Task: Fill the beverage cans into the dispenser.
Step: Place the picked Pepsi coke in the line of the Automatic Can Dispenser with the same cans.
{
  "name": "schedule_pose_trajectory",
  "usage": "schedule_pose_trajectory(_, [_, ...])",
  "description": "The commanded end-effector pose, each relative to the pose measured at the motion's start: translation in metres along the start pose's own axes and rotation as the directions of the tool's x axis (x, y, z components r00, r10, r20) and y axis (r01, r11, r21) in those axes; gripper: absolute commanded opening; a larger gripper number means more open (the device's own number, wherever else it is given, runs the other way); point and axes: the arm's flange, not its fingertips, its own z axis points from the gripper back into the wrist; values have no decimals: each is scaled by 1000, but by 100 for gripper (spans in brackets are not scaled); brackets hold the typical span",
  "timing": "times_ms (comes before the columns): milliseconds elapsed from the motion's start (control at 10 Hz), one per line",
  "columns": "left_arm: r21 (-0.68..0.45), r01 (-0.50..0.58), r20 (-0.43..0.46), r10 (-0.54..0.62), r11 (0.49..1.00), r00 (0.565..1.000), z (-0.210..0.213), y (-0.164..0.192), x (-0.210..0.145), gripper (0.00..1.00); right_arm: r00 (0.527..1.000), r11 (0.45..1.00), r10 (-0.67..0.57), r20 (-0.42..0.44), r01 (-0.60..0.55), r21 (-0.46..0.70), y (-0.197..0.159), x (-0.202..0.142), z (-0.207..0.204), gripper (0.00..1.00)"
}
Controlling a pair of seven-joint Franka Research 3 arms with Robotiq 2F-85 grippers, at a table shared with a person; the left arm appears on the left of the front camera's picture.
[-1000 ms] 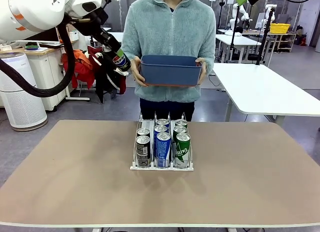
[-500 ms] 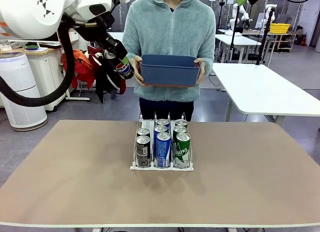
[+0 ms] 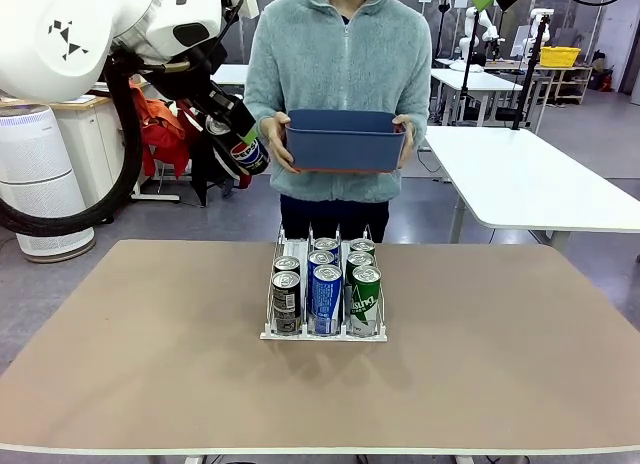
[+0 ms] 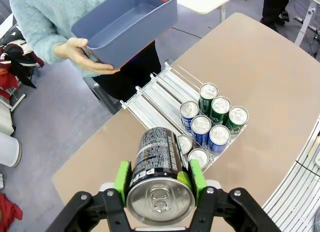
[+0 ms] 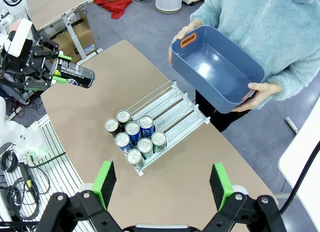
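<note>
Above the table's far left, the left hand (image 3: pixel 243 144) is clamped around a black can (image 3: pixel 247 154).

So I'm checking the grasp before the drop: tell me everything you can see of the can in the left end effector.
The can is a slim aluminium drink can, dark body with white print and a round red, white and blue logo, silver top with its pull tab unopened. The left end effector is shut on it, green pads pressing opposite sides near the top. It hangs in the air, tilted, above the table's left side and nearer the dispenser than the person.
</note>
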Motion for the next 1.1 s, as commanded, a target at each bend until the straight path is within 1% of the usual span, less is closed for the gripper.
schedule_pose_trajectory(0, [7,1,5,-1,1000,1000,-1,5,7,58,1000,1000,0,0,0,0,0,0,0,100])
schedule_pose_trajectory(800, [-2,1,-2,-1,1000,1000,-3,3,5,58,1000,1000,0,0,0,0,0,0,0,100])
schedule_pose_trajectory(1000, [28,-48,-19,48,998,999,6,-23,-3,58,1000,1000,0,0,0,0,0,0,0,100])
